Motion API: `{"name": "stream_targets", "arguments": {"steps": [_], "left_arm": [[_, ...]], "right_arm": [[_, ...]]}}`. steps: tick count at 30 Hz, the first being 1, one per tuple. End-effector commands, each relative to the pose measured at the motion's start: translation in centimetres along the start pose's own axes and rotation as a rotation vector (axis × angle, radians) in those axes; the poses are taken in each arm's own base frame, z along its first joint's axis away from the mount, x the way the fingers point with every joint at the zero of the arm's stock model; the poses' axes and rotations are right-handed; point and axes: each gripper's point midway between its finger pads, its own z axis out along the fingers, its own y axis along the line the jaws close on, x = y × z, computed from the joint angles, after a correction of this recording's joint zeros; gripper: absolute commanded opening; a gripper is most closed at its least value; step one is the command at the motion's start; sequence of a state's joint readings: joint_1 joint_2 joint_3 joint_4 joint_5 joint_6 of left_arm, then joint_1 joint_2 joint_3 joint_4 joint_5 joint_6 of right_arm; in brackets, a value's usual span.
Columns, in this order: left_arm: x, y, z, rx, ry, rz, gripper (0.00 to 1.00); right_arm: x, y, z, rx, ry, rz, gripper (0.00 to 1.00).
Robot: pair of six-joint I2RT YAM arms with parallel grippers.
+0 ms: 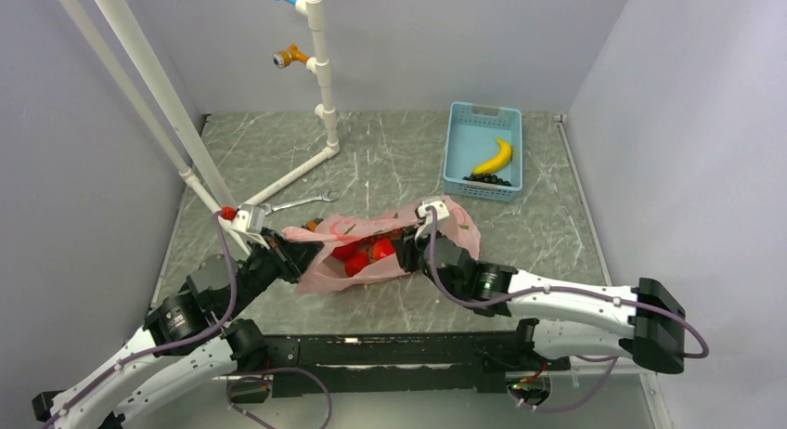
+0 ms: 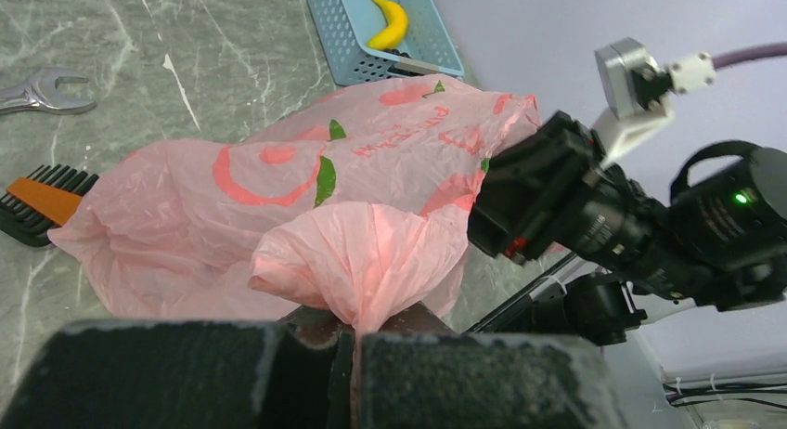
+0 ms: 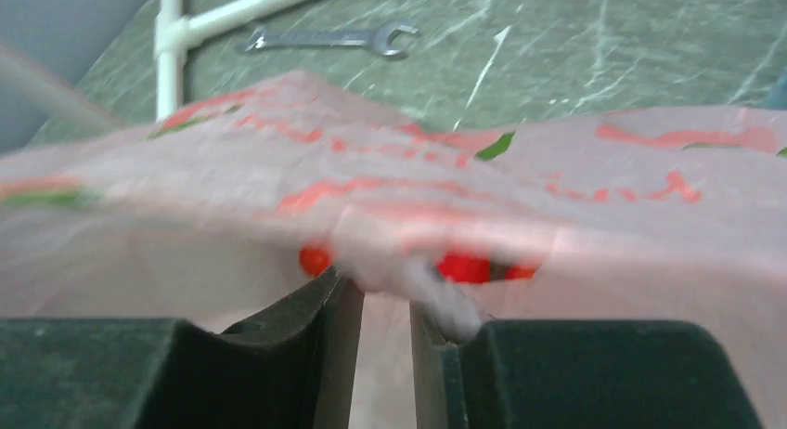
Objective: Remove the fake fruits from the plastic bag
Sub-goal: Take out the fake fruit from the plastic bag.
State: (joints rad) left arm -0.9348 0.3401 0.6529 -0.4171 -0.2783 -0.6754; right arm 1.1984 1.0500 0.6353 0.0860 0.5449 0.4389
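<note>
Fingers of the left gripper (image 2: 353, 344) are pressed together on a bunched corner of the thin pink plastic bag (image 2: 278, 169). The right gripper (image 3: 385, 299) has its fingers near together, with bag film in the narrow gap. Inside the bag lie glossy red fake fruits (image 1: 360, 254), showing through its open mouth; a silver wrench (image 1: 302, 203) lies near.

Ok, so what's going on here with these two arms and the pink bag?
Both arms are working on the plastic bag. The left arm has its jaws shut on a bunched end. The right arm has its jaws nearly together at the opposite end, apparently pinching film. The red fake fruits are inside, none out yet.
</note>
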Motion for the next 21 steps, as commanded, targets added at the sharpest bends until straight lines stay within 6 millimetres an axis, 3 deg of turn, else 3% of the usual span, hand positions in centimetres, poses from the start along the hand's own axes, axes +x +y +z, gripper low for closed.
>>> {"name": "stream_targets", "arguments": {"steps": [1,4,10,13,17,21], "left_arm": [[-1.7,-1.4,-0.2,0.030,-0.030,-0.027,0.00],[-1.7,-1.4,-0.2,0.025,-0.028,-0.034,0.00],[-1.1,-0.7,0.0,-0.010,0.000,-0.004,0.00],[-0.1,0.0,0.1,-0.048,0.043,-0.008,0.00],[1.0,0.7,0.0,-0.059,0.071,0.004,0.00],[2.4,1.2,0.1,-0.067,0.119,0.010,0.00]], "right_arm": [[-4.3,0.5,2.9,0.032,-0.149,0.124,0.28],[-2.4,1.1,4.6,0.014,-0.129,0.093,0.31],[4.3,-1.6,6.1,0.065,-0.080,0.040,0.43],[7.8,-3.0,4.8,0.089,0.028,0.059,0.46],[10.8,-3.5,1.2,0.054,0.115,0.089,0.50],[11.9,-4.7,-1.1,0.057,0.139,0.046,0.75]]}}
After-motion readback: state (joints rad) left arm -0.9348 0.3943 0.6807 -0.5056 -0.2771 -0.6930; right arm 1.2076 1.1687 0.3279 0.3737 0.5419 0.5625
